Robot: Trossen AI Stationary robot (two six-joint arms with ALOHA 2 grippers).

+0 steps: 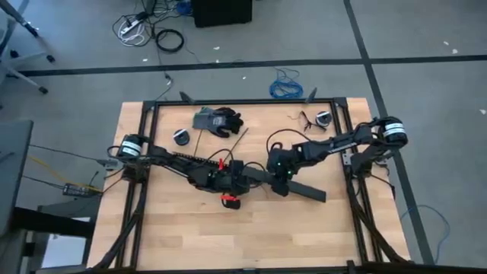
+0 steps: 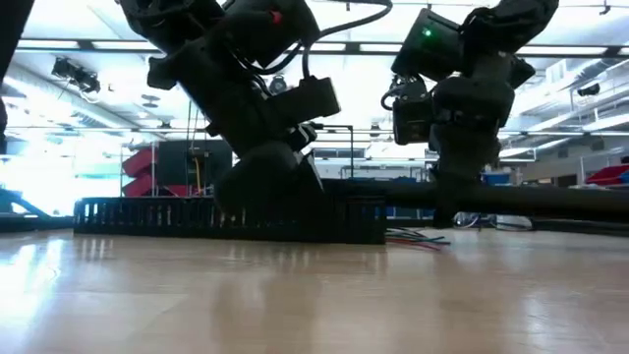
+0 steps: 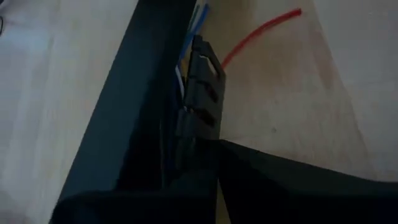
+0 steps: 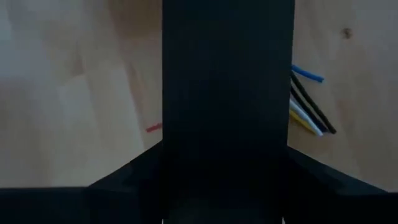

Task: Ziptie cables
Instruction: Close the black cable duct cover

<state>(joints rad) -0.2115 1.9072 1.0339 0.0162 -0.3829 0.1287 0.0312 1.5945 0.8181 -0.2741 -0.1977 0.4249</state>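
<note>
A long flat black strip (image 1: 293,185) lies slantwise at the table's middle. The thin cables (image 3: 186,43) in blue and white run along its edge. Their blue, black, yellow and white ends (image 4: 308,109) stick out beside it, and they show on the tabletop (image 2: 418,236) in the low view. A loose red wire (image 3: 258,32) lies alongside. My left gripper (image 1: 230,177) is at the strip's left end and my right gripper (image 1: 280,179) is over its middle. Only my right gripper is shut on the strip. My left gripper holds the slotted black cable duct near its right end (image 3: 152,155), coming from the table's left, with its fingers along the duct. The gripper's own dark body hides the place of contact. My right gripper has the strip's middle (image 4: 227,124) between its two fingers, which come from above, one on each long edge. The strip is held up off the table.
A black slotted cable duct lies under my left arm and shows long and low in the low view (image 2: 226,216). The small red parts near the strip belong to my left arm. A dark glove (image 1: 218,120) and two round rolls (image 1: 181,137) (image 1: 323,118) lie at the far side.
</note>
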